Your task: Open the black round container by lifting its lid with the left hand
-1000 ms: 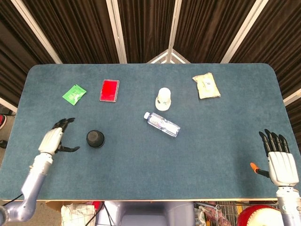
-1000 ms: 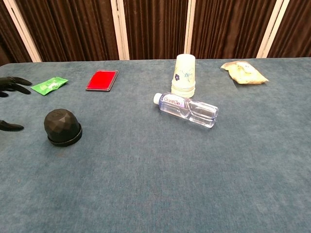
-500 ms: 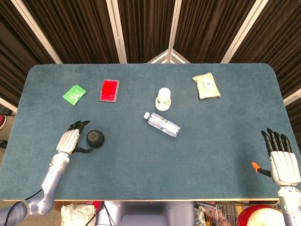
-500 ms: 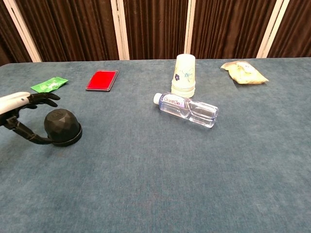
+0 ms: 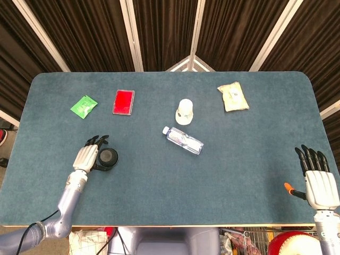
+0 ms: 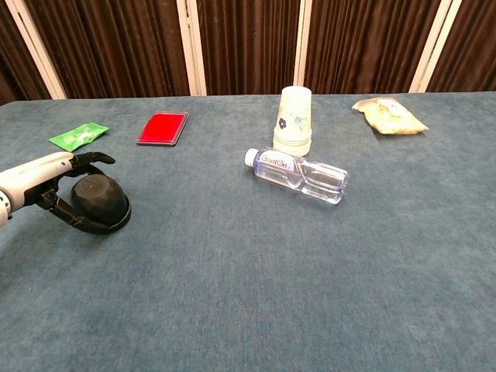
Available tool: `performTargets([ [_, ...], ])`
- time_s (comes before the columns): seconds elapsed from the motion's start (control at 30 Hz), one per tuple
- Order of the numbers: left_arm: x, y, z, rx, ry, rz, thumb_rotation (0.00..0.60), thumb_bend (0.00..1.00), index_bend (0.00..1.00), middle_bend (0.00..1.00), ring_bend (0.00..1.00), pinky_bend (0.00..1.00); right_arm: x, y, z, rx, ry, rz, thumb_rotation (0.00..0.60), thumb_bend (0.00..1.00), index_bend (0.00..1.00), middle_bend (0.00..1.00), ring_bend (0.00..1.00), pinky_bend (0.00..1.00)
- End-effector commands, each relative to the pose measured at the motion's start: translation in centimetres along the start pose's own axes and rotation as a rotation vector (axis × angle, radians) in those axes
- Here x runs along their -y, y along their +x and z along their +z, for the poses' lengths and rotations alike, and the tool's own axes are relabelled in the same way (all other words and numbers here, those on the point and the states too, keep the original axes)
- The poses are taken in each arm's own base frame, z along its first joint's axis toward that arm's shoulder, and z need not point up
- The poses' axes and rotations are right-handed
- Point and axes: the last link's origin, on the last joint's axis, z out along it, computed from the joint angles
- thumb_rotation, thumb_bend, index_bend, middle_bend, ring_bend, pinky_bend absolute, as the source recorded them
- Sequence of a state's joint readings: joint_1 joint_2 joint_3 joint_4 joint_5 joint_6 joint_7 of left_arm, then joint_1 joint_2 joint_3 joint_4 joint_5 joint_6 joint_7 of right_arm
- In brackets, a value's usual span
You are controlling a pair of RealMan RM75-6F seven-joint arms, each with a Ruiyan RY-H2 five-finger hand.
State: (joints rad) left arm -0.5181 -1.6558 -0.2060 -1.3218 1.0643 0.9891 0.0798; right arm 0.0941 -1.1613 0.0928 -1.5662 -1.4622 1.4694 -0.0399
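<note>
1. Near the left edge of the table [image 5: 159, 186], the black round container [image 5: 109, 157] sits well apart from everything else, its faceted dome lid [image 6: 99, 195] on top of a low flared base.
2. Left hand [image 5: 87, 158] is right on it: in the chest view the fingers [image 6: 91, 159] arch over the far side of the dome and the thumb curls around the near side at the base. They look to be touching, though whether the grip is firm cannot be told, and the lid is not yet lifted.
3. Right hand [image 5: 319, 180] is at the near right corner, fingers straight and spread, holding nothing, well away from the action.
4. Handling call: the container looks like hard, rigid plastic, probably light, and the faceted dome gives the fingers edges to bite on, so it should not be too slippery.
5. Best hold is around the dome's sides, above the seam with the base. A thumb too low on the base rim would likely lift the whole container instead of the lid.
6. Risk: with nothing holding the base down, a tight lid could drag the base up with it.
7. Elsewhere: a water bottle [image 5: 183, 140] lying on its side mid-table, a paper cup [image 5: 184, 111] just beyond it, a red card [image 5: 124, 102] and a green packet [image 5: 84, 106] far left.
</note>
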Motion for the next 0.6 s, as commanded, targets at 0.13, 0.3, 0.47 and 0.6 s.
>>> performTargets([
  [0.13,-0.32,-0.2,-0.04,0.004,-0.003,0.013,0.6,0.08,0.11,0.24,0.0,0.0,0.0,-0.1,-0.05,0.001,0.001,0.0,0.6,0.19,0.01,0.0,0.0,0.01],
  [0.3,-0.74,-0.18,-0.13,0.0,-0.015,0.009,0.6,0.08,0.11,0.24,0.0,0.0,0.14,-0.02,-0.03,-0.002,0.003,0.0,0.6,0.18,0.02,0.0,0.0,0.01],
  [0.47,-0.77,-0.26,-0.24,-0.003,-0.016,0.016,0.6,0.09,0.11,0.23,0.0,0.0,0.34,-0.07,-0.18,-0.007,0.01,0.003,0.6,0.19,0.02,0.0,0.0,0.01],
  [0.6,-0.79,-0.3,-0.27,-0.006,-0.019,0.015,0.6,0.08,0.11,0.22,0.0,0.0,0.32,-0.08,-0.15,-0.009,0.007,0.004,0.6,0.18,0.02,0.0,0.0,0.01],
])
